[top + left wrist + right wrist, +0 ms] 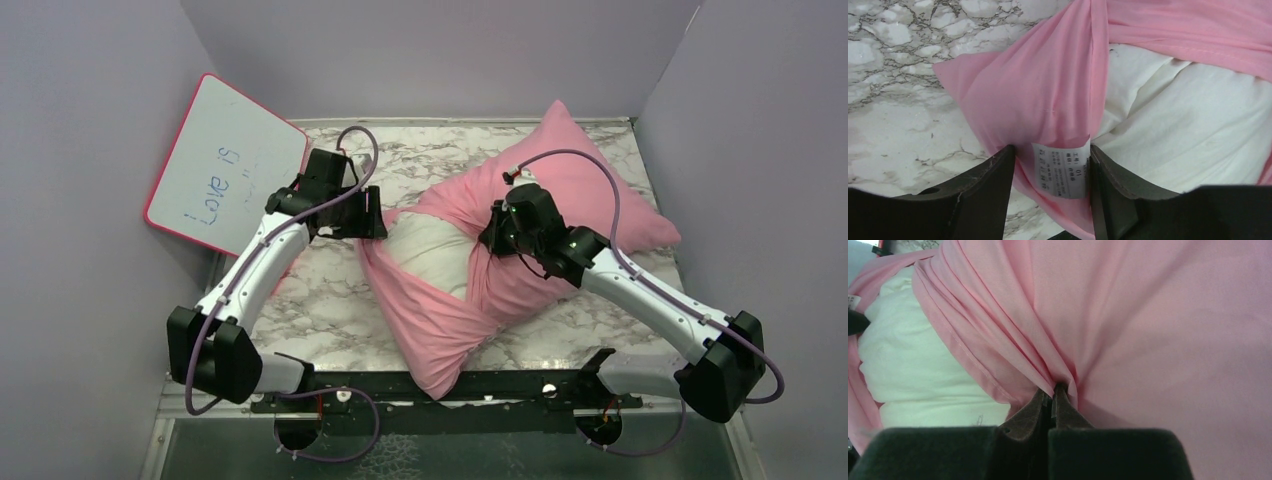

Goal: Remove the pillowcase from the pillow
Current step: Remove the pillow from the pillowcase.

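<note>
Top view: pillowcase [570,190] sits mid-frame on the marble bench [320,300], twisted into a band across the white pillow [430,250], which shows bare in a gap left of centre. The left fingers [372,212] are at the case's left corner and the right fingers [492,240] at the twisted band. A whiteboard [225,165] leans at upper left. Finger state is not readable from here, and the pillow's far end is fully covered, so how much is still inside is a guess. Left wrist view: left fingers [983,185] are spread, straddling a fold of pillowcase [1048,85] and its label [1060,172] at bottom centre without clamping; the pillow [1188,130] is bare at right. Judgement: regrip deeper on the doubled hem rather than the label alone, then pull left, away from the pillow, while the other arm anchors. The lower fold is cut off by the finger bodies. Right wrist view: right fingers [1033,412] are pressed together, pinching a gathered pleat of pillowcase [1158,340] at bottom centre; the pillow [913,365] is at left. Can't tell if the pillow's own cloth is caught in the pinch too; if so, pulling would drag both. The opening's edge is hard to trace through the twist.
</note>
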`<action>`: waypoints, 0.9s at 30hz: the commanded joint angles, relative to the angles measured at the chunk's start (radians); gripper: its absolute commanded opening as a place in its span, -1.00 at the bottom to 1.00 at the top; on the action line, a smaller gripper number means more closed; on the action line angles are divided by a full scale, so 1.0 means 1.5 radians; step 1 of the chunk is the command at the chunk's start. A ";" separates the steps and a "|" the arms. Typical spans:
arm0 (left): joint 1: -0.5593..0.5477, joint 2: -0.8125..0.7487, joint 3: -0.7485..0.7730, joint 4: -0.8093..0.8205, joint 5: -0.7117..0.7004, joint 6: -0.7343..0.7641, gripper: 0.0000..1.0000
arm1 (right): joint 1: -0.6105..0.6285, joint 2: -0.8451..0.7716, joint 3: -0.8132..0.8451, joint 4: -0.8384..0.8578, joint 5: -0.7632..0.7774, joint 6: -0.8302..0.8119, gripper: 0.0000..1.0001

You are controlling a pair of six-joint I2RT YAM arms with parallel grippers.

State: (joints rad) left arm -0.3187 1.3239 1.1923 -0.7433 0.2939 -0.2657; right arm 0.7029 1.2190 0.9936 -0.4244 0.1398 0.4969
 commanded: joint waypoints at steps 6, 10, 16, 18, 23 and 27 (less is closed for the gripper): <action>-0.001 0.055 0.043 -0.057 -0.251 0.016 -1.00 | 0.004 0.012 0.018 -0.163 0.065 0.010 -0.99; 0.074 0.070 0.034 -0.024 -0.296 0.002 -1.00 | 0.003 0.009 0.020 -0.209 0.152 0.026 -0.99; 0.206 0.089 -0.067 0.081 -0.148 -0.071 -1.00 | 0.003 -0.004 -0.014 -0.197 0.113 0.047 -0.99; 0.206 0.084 -0.154 0.147 -0.049 -0.125 -1.00 | 0.003 -0.005 -0.018 -0.194 0.099 0.057 -0.99; 0.206 0.085 -0.290 0.285 0.092 -0.203 -1.00 | 0.003 -0.015 -0.018 -0.165 0.024 0.041 -0.99; 0.206 0.060 -0.274 0.273 0.104 -0.182 -1.00 | 0.003 -0.014 0.015 -0.156 -0.052 0.006 -0.95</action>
State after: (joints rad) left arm -0.0338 1.4342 0.7944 -0.3546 0.4938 -0.5610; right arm 0.7231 1.2125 1.0126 -0.4641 0.1387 0.5823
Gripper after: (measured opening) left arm 0.014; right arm 0.015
